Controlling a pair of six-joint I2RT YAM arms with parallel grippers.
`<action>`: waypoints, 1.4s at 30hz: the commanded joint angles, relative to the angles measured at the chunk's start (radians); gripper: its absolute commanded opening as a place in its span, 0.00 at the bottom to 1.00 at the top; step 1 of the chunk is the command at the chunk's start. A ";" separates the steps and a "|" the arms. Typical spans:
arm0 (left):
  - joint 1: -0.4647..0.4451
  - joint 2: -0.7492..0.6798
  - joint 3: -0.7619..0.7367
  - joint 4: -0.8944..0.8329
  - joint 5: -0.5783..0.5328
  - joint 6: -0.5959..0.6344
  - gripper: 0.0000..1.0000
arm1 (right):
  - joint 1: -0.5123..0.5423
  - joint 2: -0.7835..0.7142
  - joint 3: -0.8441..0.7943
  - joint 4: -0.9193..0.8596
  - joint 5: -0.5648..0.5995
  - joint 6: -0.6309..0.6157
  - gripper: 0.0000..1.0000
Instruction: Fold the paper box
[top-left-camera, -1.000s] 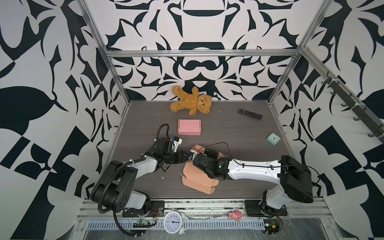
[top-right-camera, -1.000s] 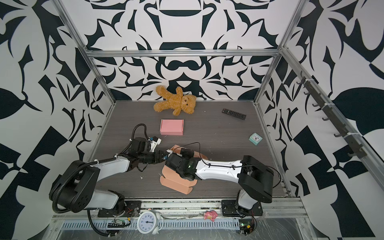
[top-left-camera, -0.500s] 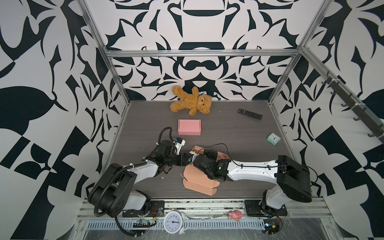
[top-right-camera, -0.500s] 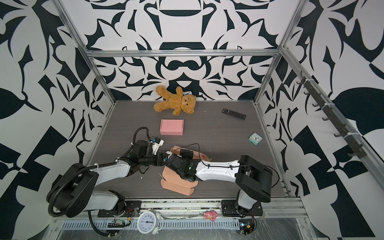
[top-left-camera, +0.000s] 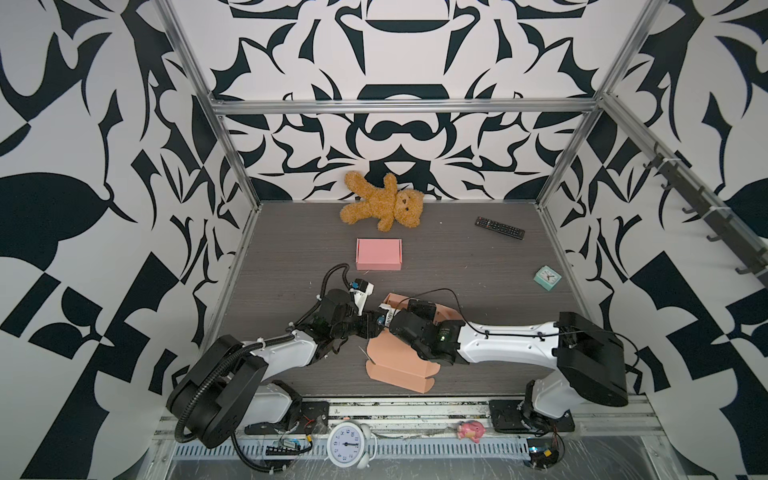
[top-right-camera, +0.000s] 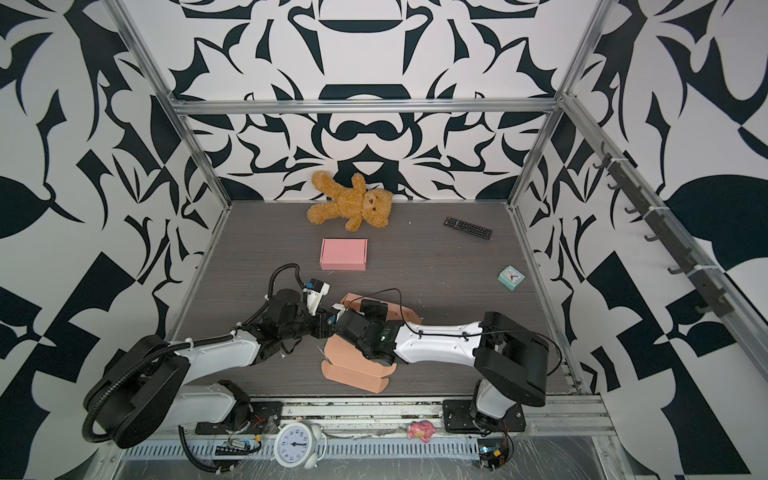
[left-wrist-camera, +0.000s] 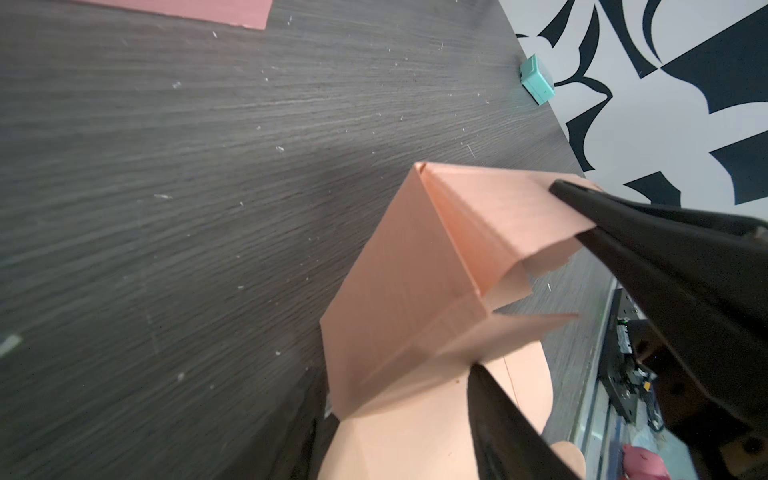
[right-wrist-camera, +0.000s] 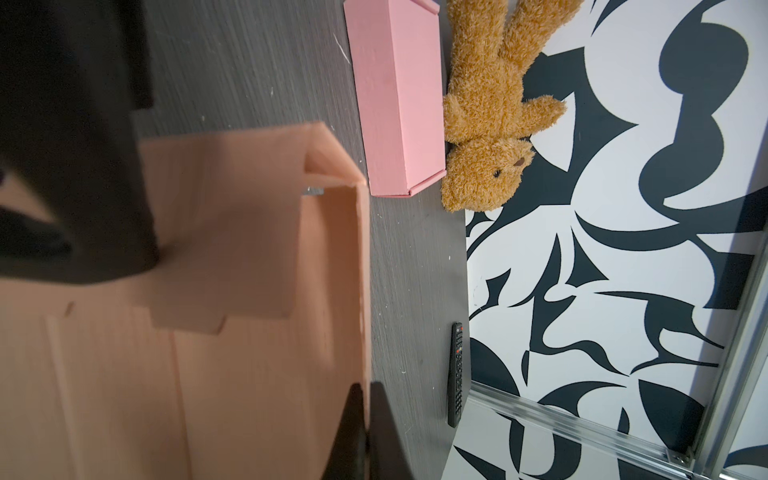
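Hour numerals around the dial of the white alarm clock (top-left-camera: 348, 444)

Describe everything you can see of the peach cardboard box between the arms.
The peach cardboard box is plain matte card, only partly folded. It lies on the dark table near the front edge, with some walls raised and creased and rounded flaps still loose. The right gripper is shut on one raised wall's edge; the left gripper is open around a folded corner, one finger touching it.
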 joint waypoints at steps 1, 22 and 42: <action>-0.003 -0.005 -0.010 0.069 -0.017 0.026 0.57 | 0.012 -0.039 -0.018 0.017 -0.034 0.005 0.00; -0.026 0.077 -0.086 0.281 -0.012 -0.022 0.56 | 0.093 -0.010 -0.084 0.132 0.065 -0.087 0.00; -0.173 -0.059 -0.130 0.284 -0.170 0.010 0.48 | 0.135 -0.004 -0.085 0.118 0.103 -0.038 0.00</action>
